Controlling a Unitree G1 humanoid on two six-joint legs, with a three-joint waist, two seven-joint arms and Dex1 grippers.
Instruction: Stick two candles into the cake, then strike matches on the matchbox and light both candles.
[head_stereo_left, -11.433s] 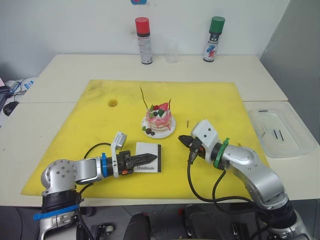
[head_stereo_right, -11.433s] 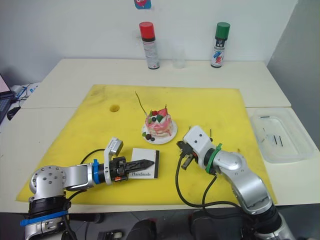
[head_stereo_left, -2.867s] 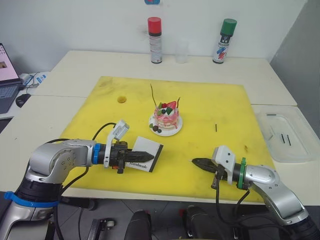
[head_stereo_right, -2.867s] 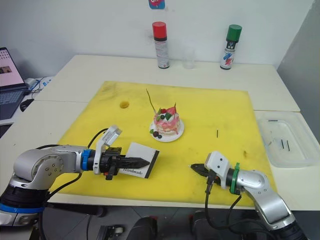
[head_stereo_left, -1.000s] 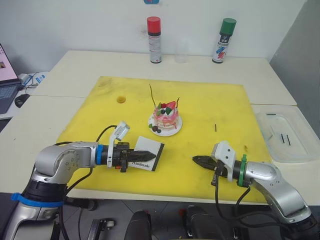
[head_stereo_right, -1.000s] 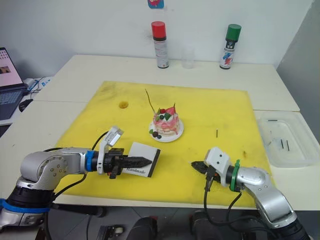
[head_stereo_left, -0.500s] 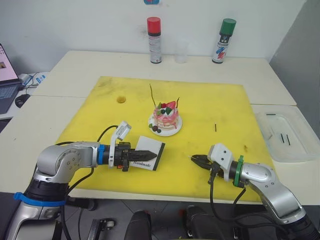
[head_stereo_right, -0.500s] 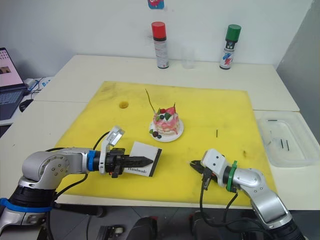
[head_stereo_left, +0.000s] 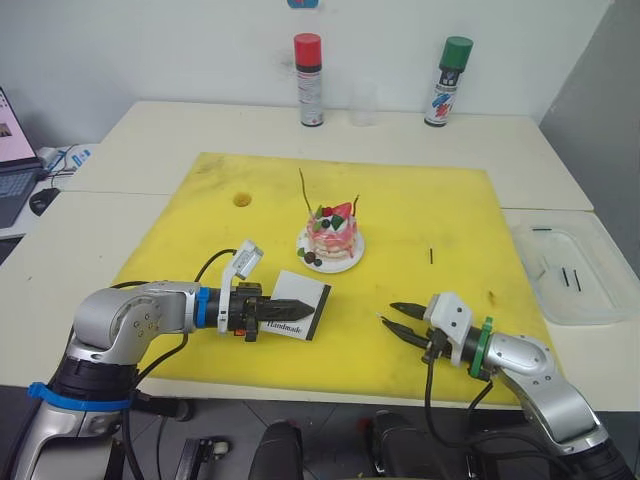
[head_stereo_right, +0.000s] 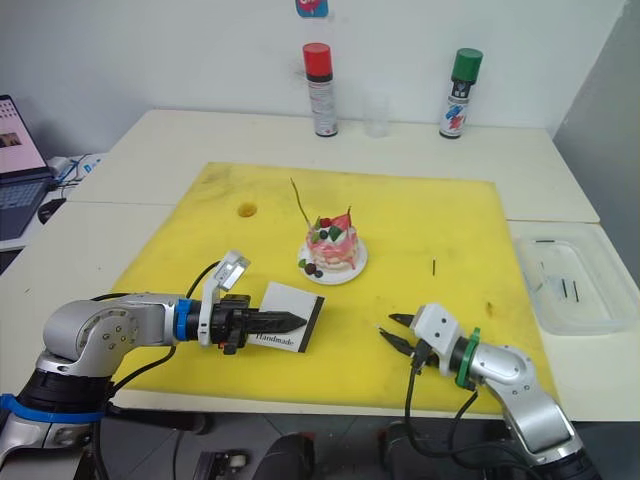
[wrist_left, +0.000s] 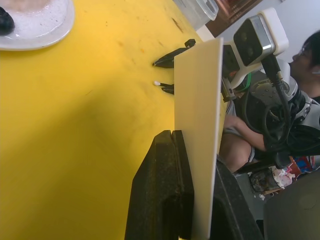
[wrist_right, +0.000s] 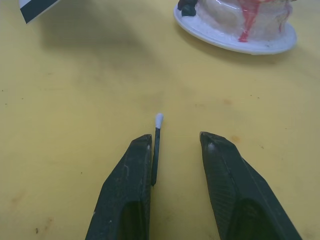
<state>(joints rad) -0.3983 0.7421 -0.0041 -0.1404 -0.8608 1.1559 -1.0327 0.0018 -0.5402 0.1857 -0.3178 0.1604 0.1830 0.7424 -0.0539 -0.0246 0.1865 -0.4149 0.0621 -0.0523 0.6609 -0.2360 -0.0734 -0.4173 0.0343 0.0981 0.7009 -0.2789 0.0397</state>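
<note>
Seen from the head: left gripper (head_stereo_left: 300, 312) clamped on the matchbox (head_stereo_left: 297, 307) above the yellow mat (head_stereo_left: 420, 200), near side of the cake (head_stereo_left: 332, 231); right gripper (head_stereo_left: 396, 318) spread, well apart. From the right wrist: match (wrist_right: 156, 146) lying beside one spread finger (wrist_right: 131, 176), white tip toward the cake.

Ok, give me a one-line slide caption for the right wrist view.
Open right gripper over the yellow mat, a white-tipped match against one finger, cake ahead.
</note>
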